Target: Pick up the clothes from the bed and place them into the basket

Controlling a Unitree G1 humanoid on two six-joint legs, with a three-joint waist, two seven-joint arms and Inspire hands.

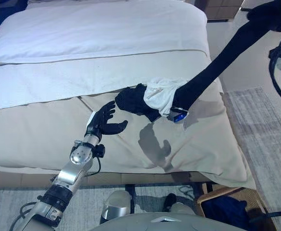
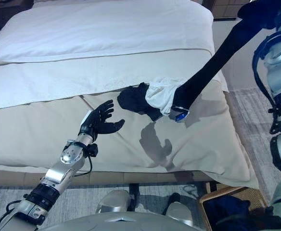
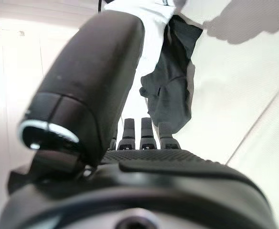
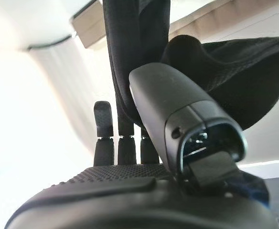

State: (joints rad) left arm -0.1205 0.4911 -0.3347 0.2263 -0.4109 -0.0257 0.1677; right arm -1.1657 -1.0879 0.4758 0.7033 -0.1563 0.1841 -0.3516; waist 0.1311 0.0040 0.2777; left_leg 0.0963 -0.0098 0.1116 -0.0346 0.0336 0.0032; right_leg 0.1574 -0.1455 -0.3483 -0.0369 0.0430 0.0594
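A black garment (image 1: 133,102) and a white garment (image 1: 160,94) lie bunched on the beige bed cover (image 1: 44,130). A long black garment (image 1: 227,53) stretches from this pile up to my right hand (image 2: 264,10) at the upper right. In the right wrist view the black garment (image 4: 130,57) runs between the thumb and fingers of my right hand (image 4: 130,183), which pinch it. My left hand (image 1: 105,122) is open well above the bed, a little left of the black garment and apart from it. The left wrist view shows the black garment (image 3: 170,95) past its straight fingers (image 3: 146,131).
A wicker basket (image 1: 216,193) stands on the floor at the bed's lower right corner, with dark blue cloth (image 1: 227,211) in it. A grey rug (image 1: 261,125) lies right of the bed. White bedding (image 1: 97,29) covers the far half.
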